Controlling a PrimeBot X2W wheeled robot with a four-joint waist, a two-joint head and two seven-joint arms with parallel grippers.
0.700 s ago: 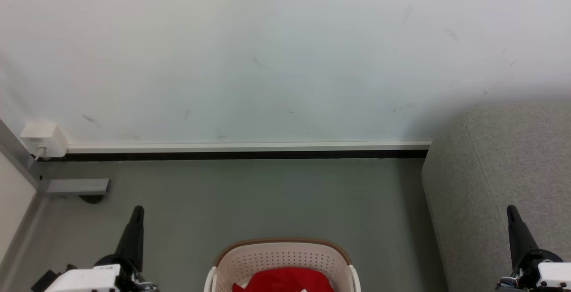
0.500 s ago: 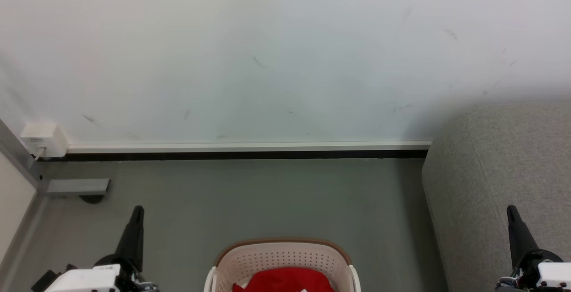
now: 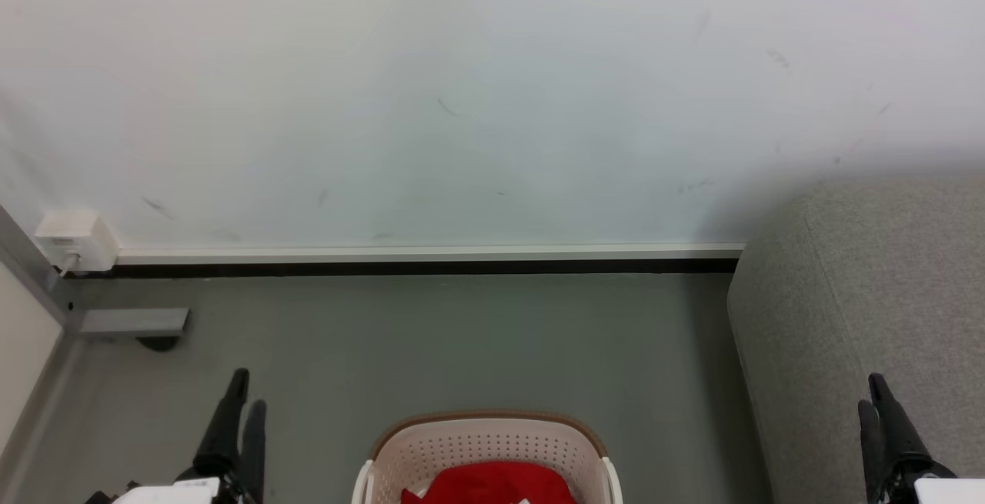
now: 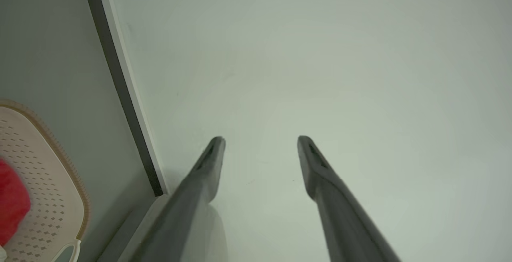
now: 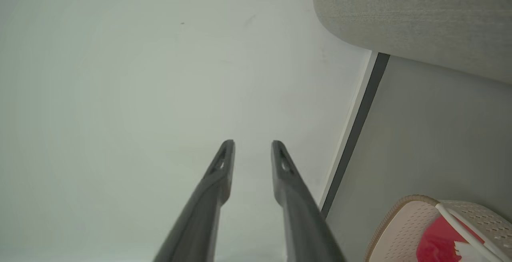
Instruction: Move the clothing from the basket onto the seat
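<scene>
Clothing (image 3: 489,483) is waiting in the basket (image 3: 492,441); I am holding left claw (image 4: 261,140) and right claw (image 5: 253,144) spread, needing to reach down.

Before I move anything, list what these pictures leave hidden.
Bright red fabric garment: the head view's bottom edge cuts it off; extent unknown.
Cream perforated plastic basket with brown rim: near half cut off by the same edge.
Light-grey upholstered sofa: runs past the head view's right and bottom edges.
</scene>
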